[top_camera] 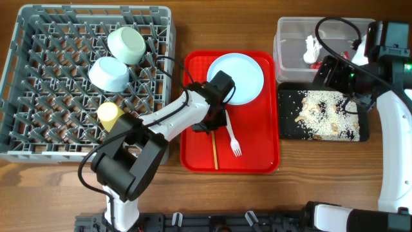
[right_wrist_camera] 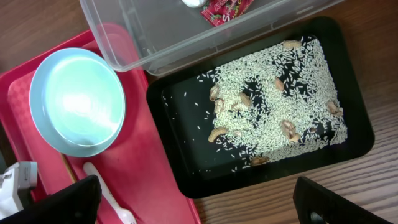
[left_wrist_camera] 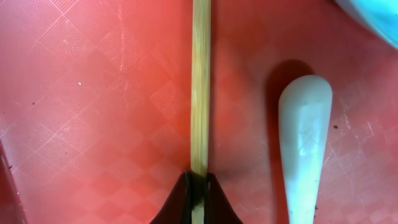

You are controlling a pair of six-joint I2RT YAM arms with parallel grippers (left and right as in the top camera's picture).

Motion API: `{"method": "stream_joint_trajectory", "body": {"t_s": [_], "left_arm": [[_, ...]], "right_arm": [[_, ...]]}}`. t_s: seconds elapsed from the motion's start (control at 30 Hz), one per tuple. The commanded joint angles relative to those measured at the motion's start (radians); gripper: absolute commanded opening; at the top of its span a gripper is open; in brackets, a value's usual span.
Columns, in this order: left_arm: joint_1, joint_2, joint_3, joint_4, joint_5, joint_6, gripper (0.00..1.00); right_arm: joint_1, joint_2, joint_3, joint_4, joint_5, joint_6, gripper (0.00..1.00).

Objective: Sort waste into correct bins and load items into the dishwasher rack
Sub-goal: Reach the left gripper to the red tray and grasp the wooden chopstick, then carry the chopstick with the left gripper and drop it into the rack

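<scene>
The left gripper (left_wrist_camera: 199, 190) has its fingers (left_wrist_camera: 177, 205) clenched on the thin wooden chopstick (left_wrist_camera: 200, 87). The chopstick lies flat on the red tray (left_wrist_camera: 93, 93) toward its front edge, with the white plastic fork (left_wrist_camera: 303, 149) just beside it. The right gripper (right_wrist_camera: 202, 208) is spread wide and holds nothing, above the black tray (right_wrist_camera: 180, 180) of rice (right_wrist_camera: 273, 93) on the wooden table (top_camera: 302, 161).

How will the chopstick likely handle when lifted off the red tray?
The chopstick looks thin, straight and wooden: probably stiff and light. The left gripper pinches it with narrow tips, much of its length sticking out, so it may pivot in the jaws. Slender and smooth, it could roll on the red tray if released.
</scene>
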Motion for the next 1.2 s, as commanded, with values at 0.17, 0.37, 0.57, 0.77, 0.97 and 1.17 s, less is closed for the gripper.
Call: {"method": "stream_joint_trajectory", "body": {"t_s": [0.17,0.37,0.57,0.77,0.97,1.17], "left_arm": [[0.071,-0.071,-0.002,-0.016,-0.002,0.012,0.04],[0.182,-0.264,0.068,-0.019,-0.023,0.209,0.04],[0.323,-0.397,0.088,-0.022,-0.072,0.407,0.04],[0.416,-0.378,0.087,-0.039,-0.072,0.544,0.04],[0.449,-0.298,0.087,-0.034,-0.072,0.560,0.04],[0.452,-0.222,0.087,-0.023,-0.073,0.586,0.04]], "right_arm": [[-0.002,0.001,0.003,-0.012,0.017,0.000,1.00],[-0.002,0.001,0.003,-0.009,0.017,0.000,1.00],[-0.002,0.001,0.003,-0.008,0.017,0.000,1.00],[-0.002,0.001,0.003,-0.008,0.017,0.000,1.00],[-0.002,0.001,0.003,-0.008,0.017,0.001,1.00],[-0.002,0.001,0.003,-0.009,0.017,0.001,1.00]]}}
